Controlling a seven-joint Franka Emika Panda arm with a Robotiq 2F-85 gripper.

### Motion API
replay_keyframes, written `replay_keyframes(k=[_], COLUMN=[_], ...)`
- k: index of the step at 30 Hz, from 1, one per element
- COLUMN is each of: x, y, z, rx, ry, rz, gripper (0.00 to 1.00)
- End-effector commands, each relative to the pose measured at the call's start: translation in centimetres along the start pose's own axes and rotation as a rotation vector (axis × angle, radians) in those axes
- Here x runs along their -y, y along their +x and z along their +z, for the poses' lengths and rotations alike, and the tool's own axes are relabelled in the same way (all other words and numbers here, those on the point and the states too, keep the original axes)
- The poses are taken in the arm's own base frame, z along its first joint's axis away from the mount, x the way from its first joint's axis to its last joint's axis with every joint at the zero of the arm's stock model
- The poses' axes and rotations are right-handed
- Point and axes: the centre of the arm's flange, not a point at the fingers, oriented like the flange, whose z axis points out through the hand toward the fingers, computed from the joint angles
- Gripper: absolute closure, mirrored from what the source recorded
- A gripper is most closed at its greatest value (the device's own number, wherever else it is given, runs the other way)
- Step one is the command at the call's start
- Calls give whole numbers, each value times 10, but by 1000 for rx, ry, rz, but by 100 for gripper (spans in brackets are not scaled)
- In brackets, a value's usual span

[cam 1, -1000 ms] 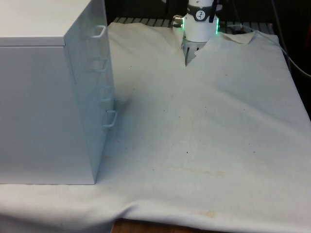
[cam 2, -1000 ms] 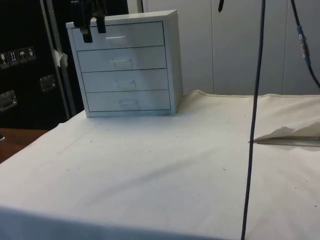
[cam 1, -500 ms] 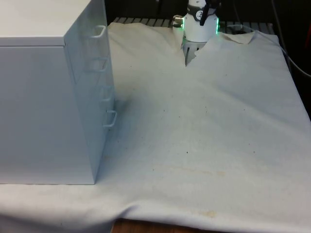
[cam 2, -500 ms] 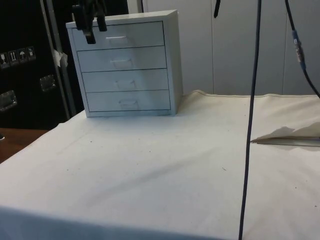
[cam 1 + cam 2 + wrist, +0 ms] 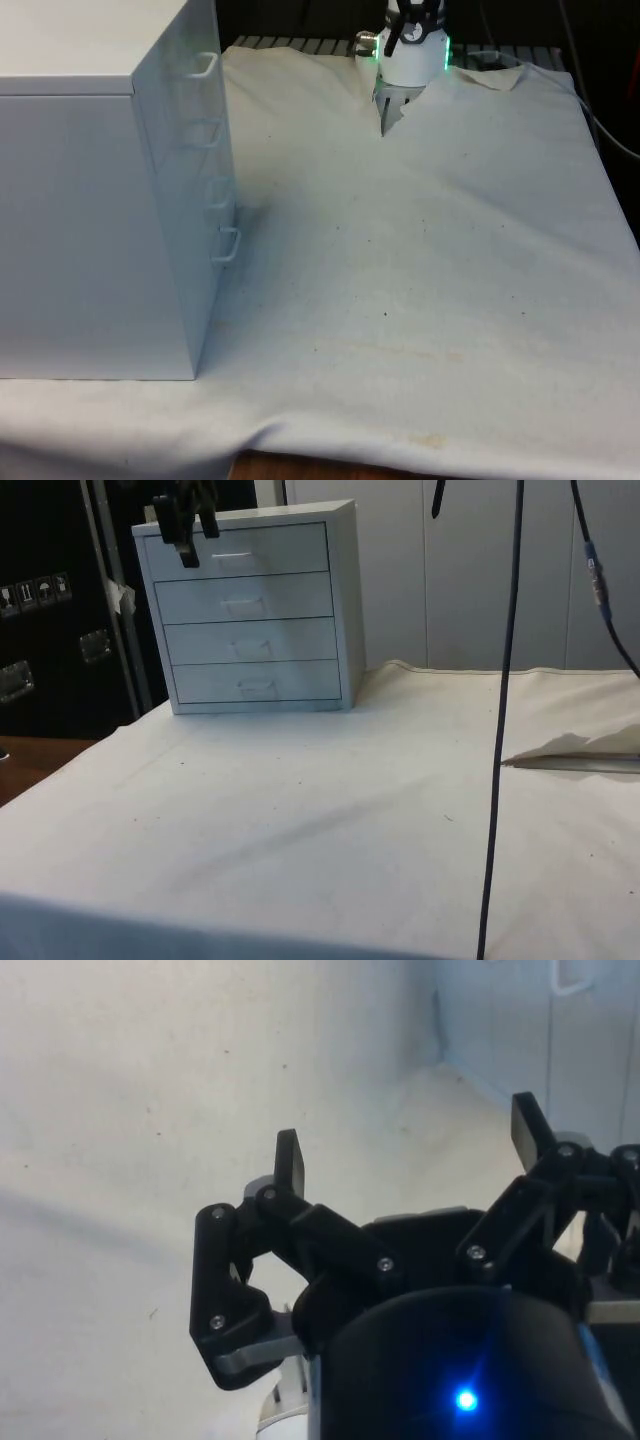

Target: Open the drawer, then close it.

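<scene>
A white chest of drawers [image 5: 250, 610] with four drawers, all shut, stands at the front view's left [image 5: 90, 200]. Its wire handles [image 5: 229, 243] face the table's middle. My black gripper [image 5: 193, 530] hangs high, level with the top drawer [image 5: 270, 550] and well away from its handle [image 5: 232, 556], apart from it. In the front view the gripper [image 5: 412, 20] is at the far end, above the cloth. The wrist view has the gripper [image 5: 410, 1150] open, nothing between its fingers [image 5: 290, 1165], and the chest front [image 5: 560, 1050] ahead of it.
The white cloth [image 5: 420, 280] covers the table, with a raised fold [image 5: 570, 750] at one edge. A dark cable [image 5: 498, 740] hangs down in the side view. The robot's base [image 5: 410, 65] stands at the far end.
The gripper has shifted a little towards the top drawer's handle in the side view. The drawers have not moved.
</scene>
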Motion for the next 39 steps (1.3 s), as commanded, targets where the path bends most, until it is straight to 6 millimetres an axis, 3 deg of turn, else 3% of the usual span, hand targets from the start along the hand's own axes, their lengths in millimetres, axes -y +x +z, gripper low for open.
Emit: replay_keyframes(k=[1,12,39], x=[-2,-9,-35], y=[0,-1,2], z=[0,8,53], rx=[-16,-12,-5], ry=[-22,-68,-197], rz=[3,9,57], gripper=[0,0,0])
